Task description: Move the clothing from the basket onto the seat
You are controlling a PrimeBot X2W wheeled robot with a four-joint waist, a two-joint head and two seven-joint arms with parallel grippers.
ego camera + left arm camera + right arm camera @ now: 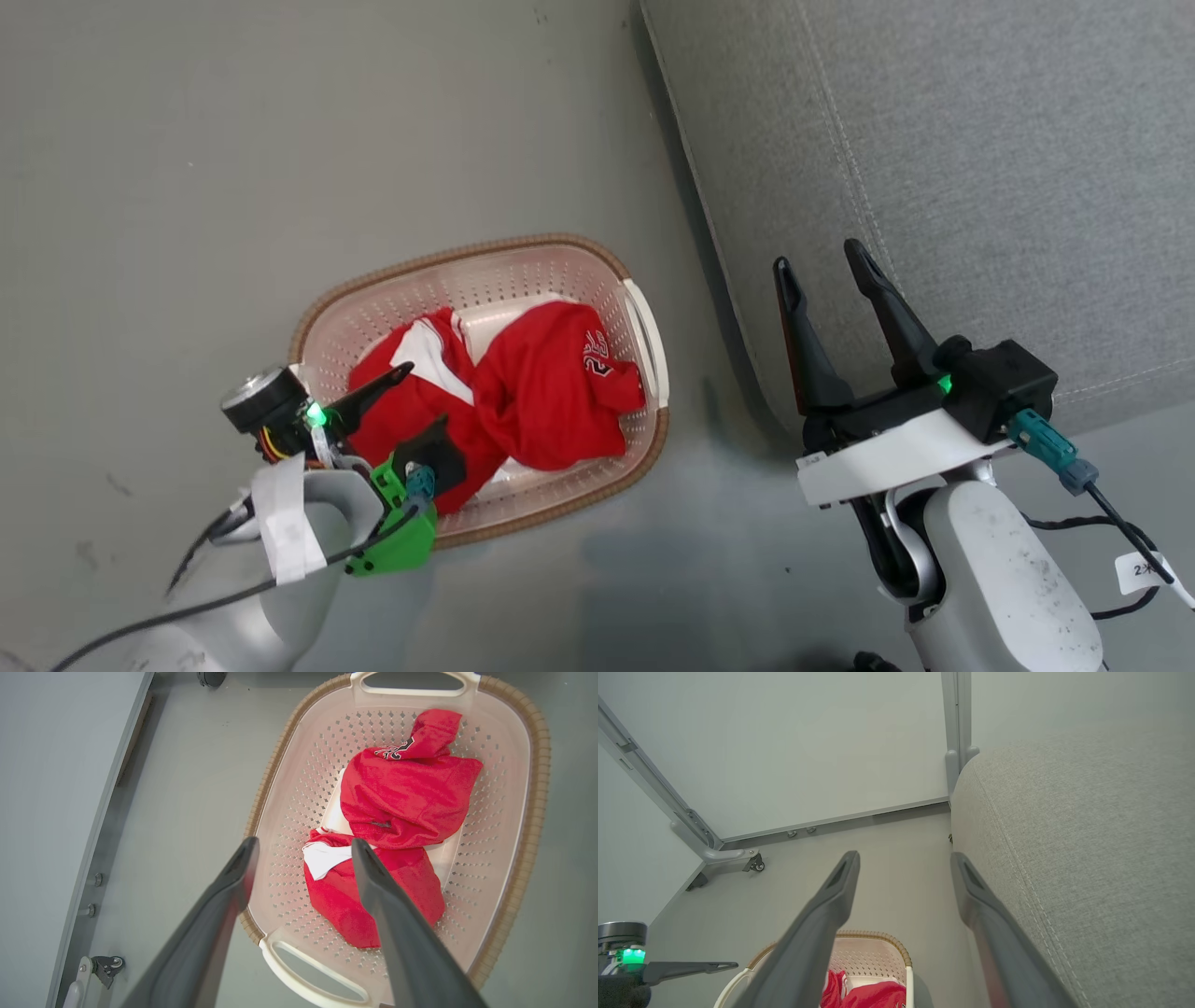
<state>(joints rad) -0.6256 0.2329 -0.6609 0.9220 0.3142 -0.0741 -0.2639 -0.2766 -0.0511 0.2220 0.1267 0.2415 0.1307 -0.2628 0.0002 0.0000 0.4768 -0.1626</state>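
Two claws, both spread wide and holding nothing: the left gripper (304, 843) hangs over the one basket (467, 250); the right gripper (819, 258) hovers at the seat's edge; the clothing (551, 392), two red garments, lies bunched inside the basket; one grey seat (980, 187) stands just beside it.

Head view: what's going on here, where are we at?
The robot is working at a laundry basket that stands on the floor beside a grey seat cushion. Its left gripper hangs open over the crumpled red-and-white sports clothing, which all lies in the basket. Nothing is gripped yet. The right gripper is open and empty, with its fingers at the cushion's edge.
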